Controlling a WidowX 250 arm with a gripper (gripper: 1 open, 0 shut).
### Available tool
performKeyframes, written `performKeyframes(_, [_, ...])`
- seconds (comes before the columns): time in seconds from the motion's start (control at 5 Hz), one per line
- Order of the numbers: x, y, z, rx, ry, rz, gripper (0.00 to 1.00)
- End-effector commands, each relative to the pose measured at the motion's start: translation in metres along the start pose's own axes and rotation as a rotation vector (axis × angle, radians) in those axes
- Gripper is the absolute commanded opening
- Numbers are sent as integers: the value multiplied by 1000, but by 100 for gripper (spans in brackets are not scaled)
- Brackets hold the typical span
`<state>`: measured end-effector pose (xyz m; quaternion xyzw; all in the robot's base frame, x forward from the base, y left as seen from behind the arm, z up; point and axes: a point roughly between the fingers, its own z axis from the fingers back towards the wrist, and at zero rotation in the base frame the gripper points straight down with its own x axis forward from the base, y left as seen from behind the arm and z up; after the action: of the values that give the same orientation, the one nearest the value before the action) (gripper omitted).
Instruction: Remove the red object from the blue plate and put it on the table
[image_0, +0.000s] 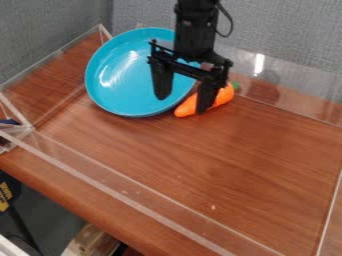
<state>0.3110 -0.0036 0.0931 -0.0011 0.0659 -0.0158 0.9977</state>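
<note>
The red object, a small orange-red carrot toy, lies against the right rim of the blue plate, partly resting on the table. My black gripper hangs over the plate's right edge with its fingers spread apart. The left finger is over the plate and the right finger stands in front of the carrot, hiding part of it. The gripper holds nothing.
Low clear acrylic walls edge the tabletop on all sides. A grey fabric backdrop stands behind. The plate sits at the back left of the table.
</note>
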Motion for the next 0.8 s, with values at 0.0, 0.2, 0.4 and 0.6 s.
performKeyframes(0.0, [22,1,10,11,-62,-8,100])
performKeyframes(0.2, [30,7,-2,19,-55,-39,100])
performKeyframes(0.4, [36,12,-16,27,-45,-72,100])
performKeyframes(0.6, [41,17,-28,32,-38,-107,0])
